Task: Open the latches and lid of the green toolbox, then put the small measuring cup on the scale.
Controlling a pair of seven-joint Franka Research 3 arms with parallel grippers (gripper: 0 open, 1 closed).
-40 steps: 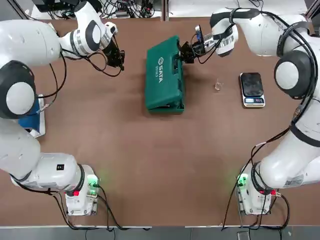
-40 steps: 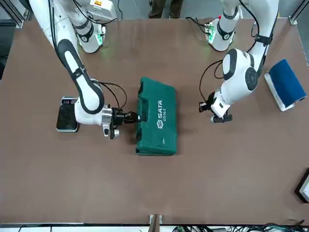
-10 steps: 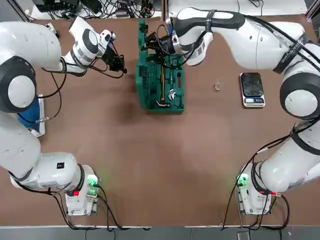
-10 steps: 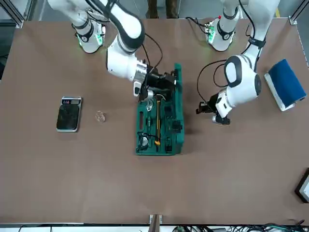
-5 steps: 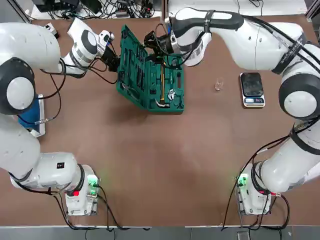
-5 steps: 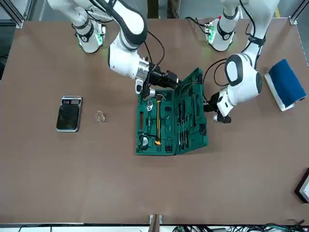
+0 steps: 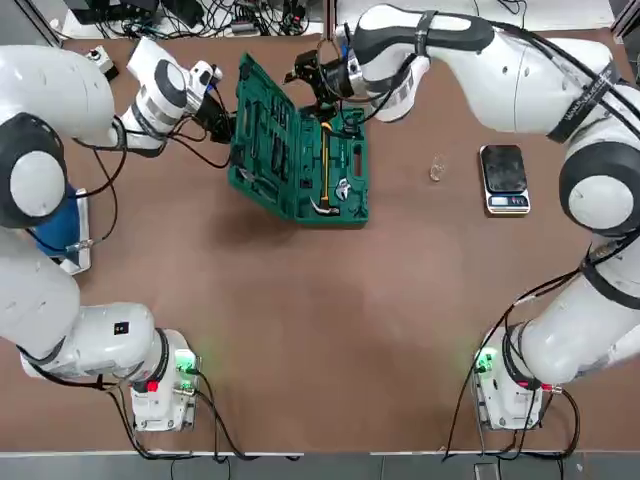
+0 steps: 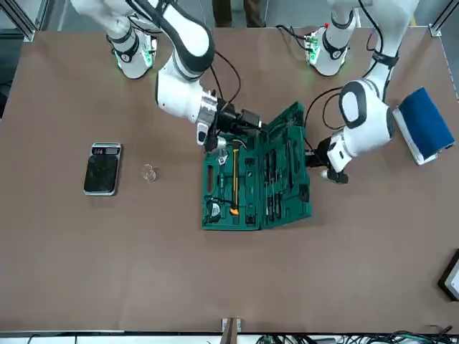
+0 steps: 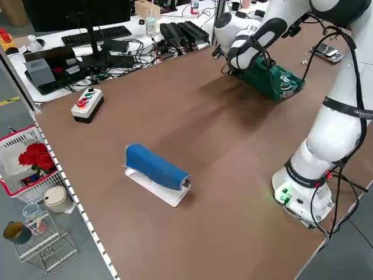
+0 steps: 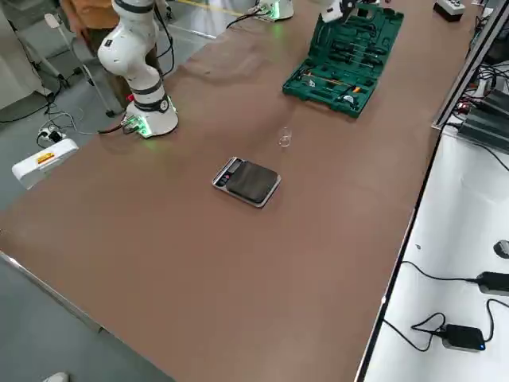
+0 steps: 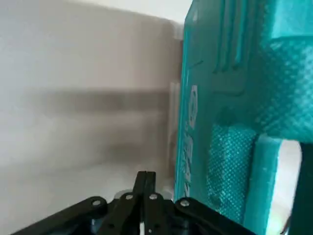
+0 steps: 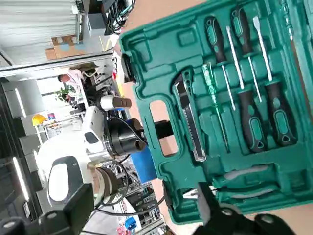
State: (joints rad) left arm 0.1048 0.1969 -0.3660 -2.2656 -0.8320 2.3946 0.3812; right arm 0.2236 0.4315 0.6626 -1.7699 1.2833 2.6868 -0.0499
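Note:
The green toolbox (image 7: 345, 165) lies open, showing a yellow-handled hammer and other tools. Its lid (image 7: 262, 135) leans tilted toward the robot's left, tool slots facing up. My right gripper (image 7: 303, 75) hovers open over the toolbox's far end, holding nothing; the right wrist view shows the lid (image 12: 220, 112) beyond one finger (image 12: 205, 196). My left gripper (image 7: 222, 125) is shut, right behind the lid's outer face (image 11: 215, 122). The small measuring cup (image 7: 436, 169) stands on the table between the toolbox and the scale (image 7: 504, 178).
A blue block on a white base (image 7: 62, 230) sits at the table's left edge. A grey button box (image 9: 87, 102) is at the far left corner. Both arm bases stand at the near edge. Cables and desks lie beyond the far edge.
The lid swung from upright over to the robot's left and now leans tilted. The right gripper let go of it, opened and drew back. The left gripper stayed shut behind the lid.

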